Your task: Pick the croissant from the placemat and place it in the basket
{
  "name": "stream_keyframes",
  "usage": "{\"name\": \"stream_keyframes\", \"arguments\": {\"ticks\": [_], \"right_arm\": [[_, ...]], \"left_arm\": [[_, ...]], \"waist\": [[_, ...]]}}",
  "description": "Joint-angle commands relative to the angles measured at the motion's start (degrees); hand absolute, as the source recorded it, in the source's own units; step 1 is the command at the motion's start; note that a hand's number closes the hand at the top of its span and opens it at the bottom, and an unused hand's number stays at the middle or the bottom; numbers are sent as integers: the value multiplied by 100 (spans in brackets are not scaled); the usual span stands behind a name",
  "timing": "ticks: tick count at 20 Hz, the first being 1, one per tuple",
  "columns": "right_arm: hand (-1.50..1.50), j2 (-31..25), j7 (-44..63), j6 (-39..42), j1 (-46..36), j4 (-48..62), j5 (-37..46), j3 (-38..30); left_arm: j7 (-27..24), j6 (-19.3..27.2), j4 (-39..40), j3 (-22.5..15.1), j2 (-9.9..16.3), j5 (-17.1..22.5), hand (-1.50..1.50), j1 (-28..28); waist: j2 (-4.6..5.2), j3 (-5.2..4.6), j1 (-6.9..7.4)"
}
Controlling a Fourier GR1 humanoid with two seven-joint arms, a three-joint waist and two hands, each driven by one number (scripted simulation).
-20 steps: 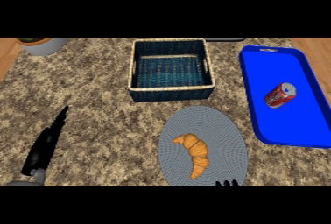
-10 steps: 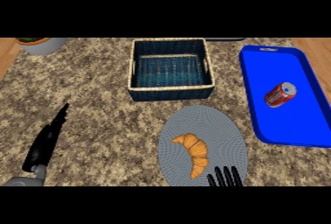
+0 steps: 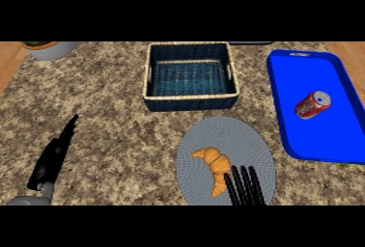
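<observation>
Head view: croissant (image 3: 214, 169) just left of right hand (image 3: 245, 186).

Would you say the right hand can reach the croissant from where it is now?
Probably yes: the right hand shows straight fingers just beside the croissant on the placemat, with nothing between them.

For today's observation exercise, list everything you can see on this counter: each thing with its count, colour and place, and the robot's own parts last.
croissant: one, golden orange, on the placemat, near the right hand's fingertips
placemat: one, grey, round, front centre
basket: one, dark blue with pale rim, behind the placemat
tray: one, bright blue, right side
can: one, red, lying on the tray
pot: one, grey, far left corner, cut off by the view's edge
left hand: one, black, fingers straight, at left
right hand: one, black, fingers straight, over the placemat's near edge
</observation>
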Motion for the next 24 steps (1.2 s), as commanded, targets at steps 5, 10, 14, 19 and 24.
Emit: {"name": "stream_keyframes", "arguments": {"ticks": [5,10,14,19,24], "right_arm": [[-150,465,1112,227,-801,250,167,208],[150,471,1195,554,-1352,861,-272,263],[150,470,989,213,-1898,1702,-864,615],[150,467,945,520,-2540,2136,-1009,810],[150,466,1275,43,-2306,2337,-179,789]], "left_arm": [[264,-12,-217,11,-194,-243,0,-16],[202,-162,-102,103,-376,-304,0,-118],[-48,-325,-50,221,-274,-273,0,-91],[-90,-204,7,192,-403,-385,0,-44],[-271,-505,11,572,-47,-208,0,200]], "waist": [[-32,56,27],[-27,56,36],[-19,58,71],[-12,60,123],[-23,56,78]]}}
